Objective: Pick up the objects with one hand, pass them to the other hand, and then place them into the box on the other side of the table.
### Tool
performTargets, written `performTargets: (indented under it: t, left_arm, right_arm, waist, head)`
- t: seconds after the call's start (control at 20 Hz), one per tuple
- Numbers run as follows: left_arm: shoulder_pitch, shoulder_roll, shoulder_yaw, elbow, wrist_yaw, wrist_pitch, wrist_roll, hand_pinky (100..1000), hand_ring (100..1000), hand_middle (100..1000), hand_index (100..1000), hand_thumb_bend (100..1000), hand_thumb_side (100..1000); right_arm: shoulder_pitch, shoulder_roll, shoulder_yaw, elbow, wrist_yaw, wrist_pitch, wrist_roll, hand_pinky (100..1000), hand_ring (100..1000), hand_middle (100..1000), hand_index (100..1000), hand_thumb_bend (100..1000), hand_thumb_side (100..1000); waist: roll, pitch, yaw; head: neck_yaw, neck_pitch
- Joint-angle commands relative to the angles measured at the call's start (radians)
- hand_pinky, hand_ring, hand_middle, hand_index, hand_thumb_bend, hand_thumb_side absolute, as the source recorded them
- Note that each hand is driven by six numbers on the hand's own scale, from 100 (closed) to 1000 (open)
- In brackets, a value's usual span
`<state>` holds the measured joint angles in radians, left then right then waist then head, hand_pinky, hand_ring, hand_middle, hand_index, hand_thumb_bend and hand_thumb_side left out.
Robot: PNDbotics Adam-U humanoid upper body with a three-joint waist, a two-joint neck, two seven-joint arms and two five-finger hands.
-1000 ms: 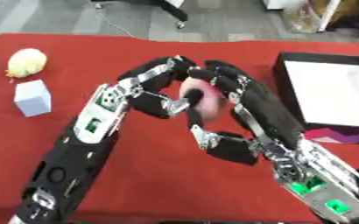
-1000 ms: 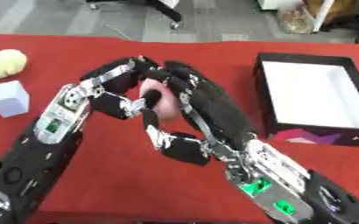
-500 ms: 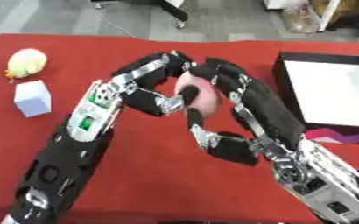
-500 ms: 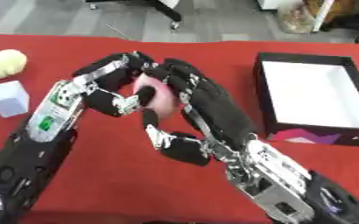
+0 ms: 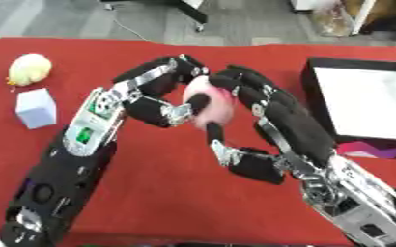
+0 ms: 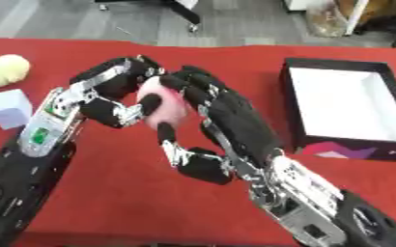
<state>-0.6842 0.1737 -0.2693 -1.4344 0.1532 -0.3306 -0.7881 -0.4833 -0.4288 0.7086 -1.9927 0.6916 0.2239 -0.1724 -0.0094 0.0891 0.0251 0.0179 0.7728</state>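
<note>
Over the red table (image 5: pixel 150 193), both robot hands (image 5: pixel 163 91) (image 5: pixel 277 116) clasp a round pink object (image 5: pixel 214 103).

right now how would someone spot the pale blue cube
Start at the red table and go to its left side, beside the left hand. The pale blue cube sits just in front of a yellow fuzzy ball; it alone is boxy and flat-faced.

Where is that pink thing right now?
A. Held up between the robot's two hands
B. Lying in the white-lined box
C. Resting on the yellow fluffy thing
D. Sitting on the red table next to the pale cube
A. The pink object sits between the left hand and the right hand, both with fingers curled on it, above the red table, well short of the box.
</note>
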Motion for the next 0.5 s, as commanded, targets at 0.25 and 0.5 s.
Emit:
performTargets:
  t: [0.25,0.5]
  left_arm:
    - [-0.01,0.021,0.009,-0.048,0.035,-0.098,-0.119,665,494,413,523,100,331]
    - [-0.013,0.022,0.006,-0.061,0.051,-0.085,-0.119,665,494,413,525,100,333]
  right_arm:
    - [-0.002,-0.009,-0.009,-0.007,0.019,0.003,0.022,650,949,847,911,100,200]
    - [-0.002,-0.008,-0.008,-0.007,0.028,0.005,0.042,638,941,834,907,100,100]
  waist:
    - [0.0,-0.012,0.0]
    - [0.0,-0.012,-0.001]
  head:
    - [-0.003,-0.003]
    - [-0.006,-0.003]
